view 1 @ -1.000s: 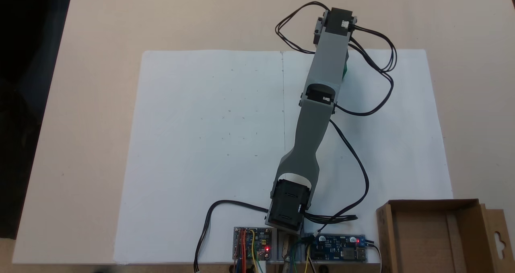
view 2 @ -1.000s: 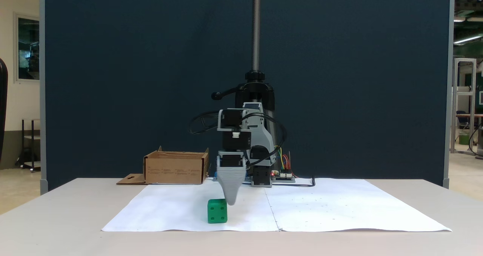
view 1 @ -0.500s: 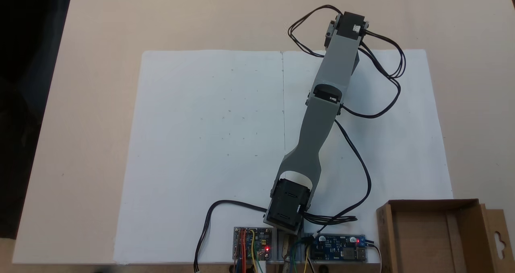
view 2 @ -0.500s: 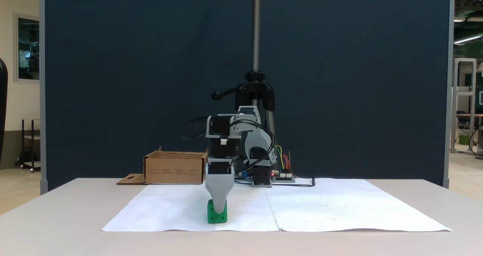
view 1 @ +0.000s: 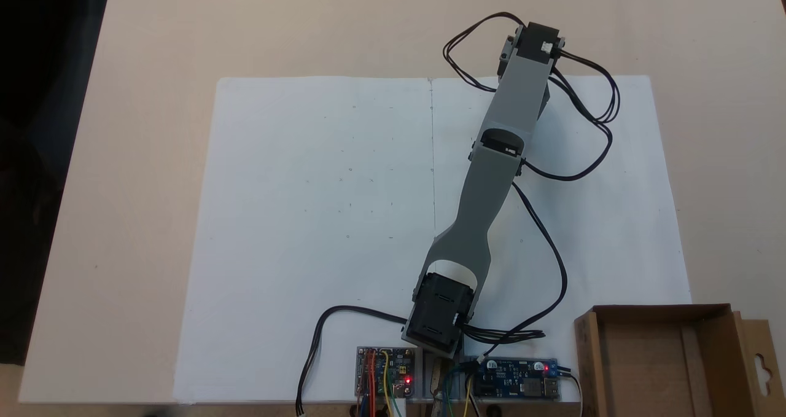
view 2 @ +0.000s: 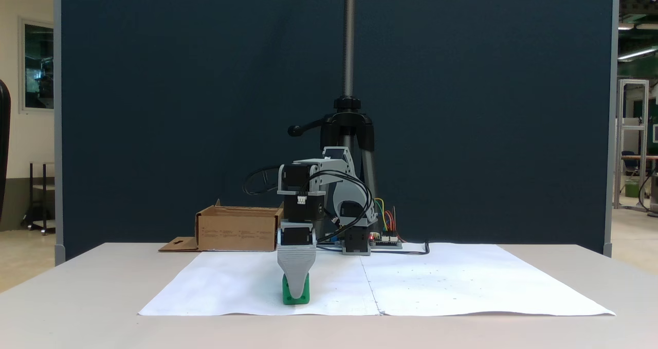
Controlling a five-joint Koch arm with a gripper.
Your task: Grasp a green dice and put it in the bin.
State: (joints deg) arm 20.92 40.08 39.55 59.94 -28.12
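White paper sheet (view 1: pixel 319 220) on table (view 1: pixel 153 97).

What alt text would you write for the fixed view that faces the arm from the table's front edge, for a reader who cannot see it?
A grey robot arm reaches down so its gripper covers the front of a green dice resting on white paper. A brown cardboard bin stands behind to the left, before a dark blue backdrop.

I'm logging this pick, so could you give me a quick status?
Gripper down over green dice, state unclear. Dice on white paper. Bin apart, nothing in between.
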